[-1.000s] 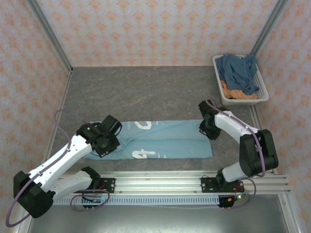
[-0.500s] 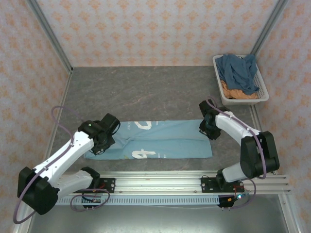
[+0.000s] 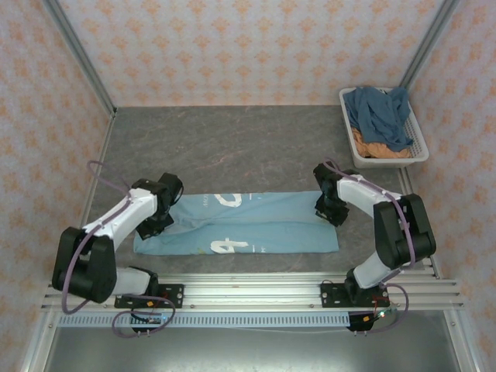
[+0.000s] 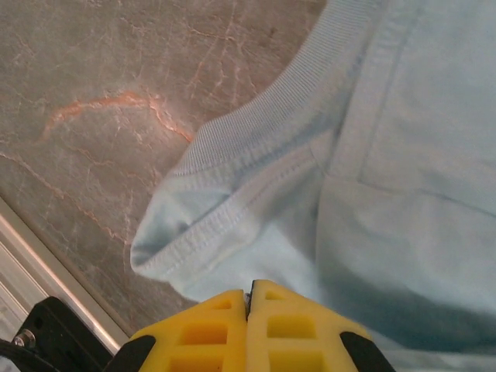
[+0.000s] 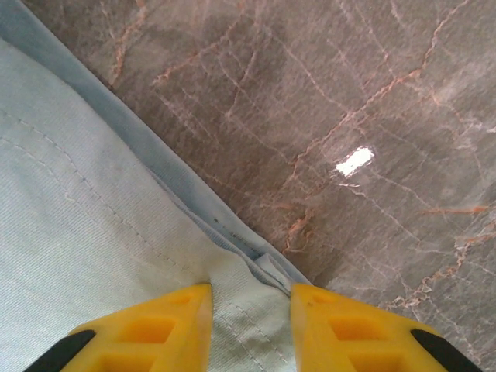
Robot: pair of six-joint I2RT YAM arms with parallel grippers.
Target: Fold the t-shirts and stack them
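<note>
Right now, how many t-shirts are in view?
3. The light blue t-shirt lies flat on the table; the slate-blue t-shirt is heaped in the basket, with the orange t-shirt under it. More may be hidden beneath.

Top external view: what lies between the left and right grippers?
The light blue t-shirt, folded into a long strip, spans from the left gripper to the right gripper in the top view.

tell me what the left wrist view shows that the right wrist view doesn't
Left wrist, not right wrist: the ribbed collar of the light blue cloth t-shirt, a pale metal rail, and the left gripper with its yellow fingers pressed shut. Right wrist, not left wrist: the right gripper open, straddling the shirt's stitched hem corner, and a white glare spot. Both: the t-shirt lying on the grey marbled tabletop.
</note>
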